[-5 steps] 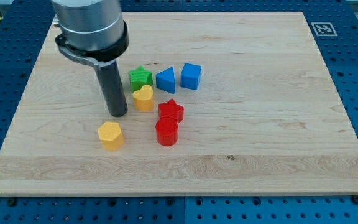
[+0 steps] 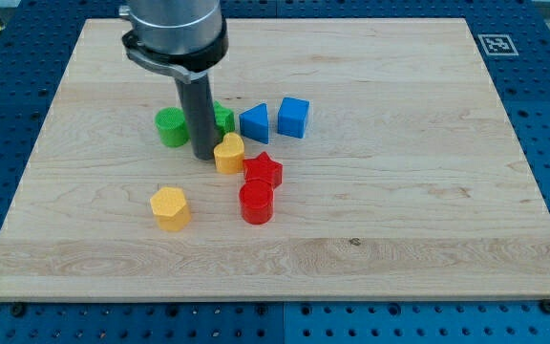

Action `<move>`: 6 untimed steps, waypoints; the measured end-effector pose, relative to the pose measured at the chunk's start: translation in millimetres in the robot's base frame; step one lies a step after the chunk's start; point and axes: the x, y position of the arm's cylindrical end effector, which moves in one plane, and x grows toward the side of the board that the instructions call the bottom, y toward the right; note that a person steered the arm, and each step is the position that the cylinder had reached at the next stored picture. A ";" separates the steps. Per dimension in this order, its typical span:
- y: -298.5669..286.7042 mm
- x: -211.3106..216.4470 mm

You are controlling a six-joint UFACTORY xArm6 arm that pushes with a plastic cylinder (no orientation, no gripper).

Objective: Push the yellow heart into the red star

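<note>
The yellow heart point(image 2: 229, 153) lies near the board's middle, touching the upper left of the red star point(image 2: 264, 171). My tip point(image 2: 204, 156) stands just to the left of the heart, touching or nearly touching it. A red cylinder point(image 2: 256, 203) sits right below the star. The rod hides the left part of the green star point(image 2: 223, 118) behind it.
A green cylinder point(image 2: 171, 127) stands left of the rod. A blue triangular block point(image 2: 254, 123) and a blue cube point(image 2: 293, 117) lie above the red star. A yellow hexagonal block point(image 2: 170, 207) lies at lower left. The wooden board point(image 2: 428, 191) rests on a blue pegboard table.
My tip has moved right and slightly up, up against the yellow heart. The heart has shifted a little right towards the red star. The green cylinder, hidden before, now shows.
</note>
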 end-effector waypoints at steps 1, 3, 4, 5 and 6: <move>-2.9 6.4; -11.8 17.9; -1.7 17.9; 13.0 17.9; 20.7 17.9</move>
